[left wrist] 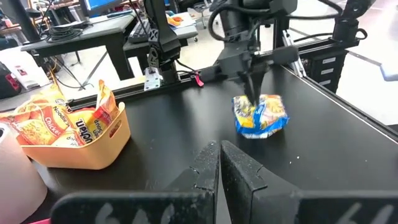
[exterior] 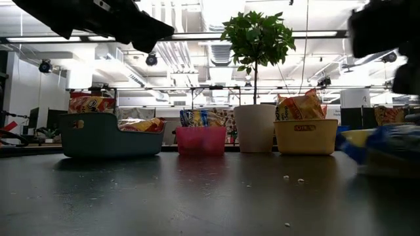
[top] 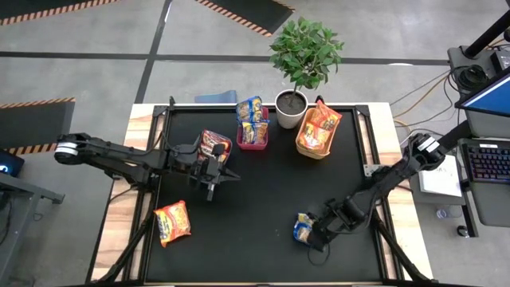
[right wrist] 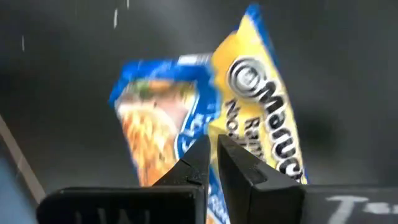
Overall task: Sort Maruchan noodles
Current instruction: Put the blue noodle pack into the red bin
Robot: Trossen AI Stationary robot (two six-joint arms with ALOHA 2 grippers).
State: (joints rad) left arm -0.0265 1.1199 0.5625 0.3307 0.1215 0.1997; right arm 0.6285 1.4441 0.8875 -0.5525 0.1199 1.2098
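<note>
Near right on the surface (top: pixel 263 239): right gripper (top: pixel 312 233) clamped on blue-yellow noodle packet (top: pixel 304 229); left gripper (top: pixel 213 182) clenched, empty, mid-left.

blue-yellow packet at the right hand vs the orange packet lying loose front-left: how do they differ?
The blue-yellow packet is pinched in the shut right hand and looks crumpled; the orange packet lies flat and loose, no hand on it. The blue-yellow one sits on the mat's right side, the orange one on its left. Both are Maruchan noodle packets outside the bins.
</note>
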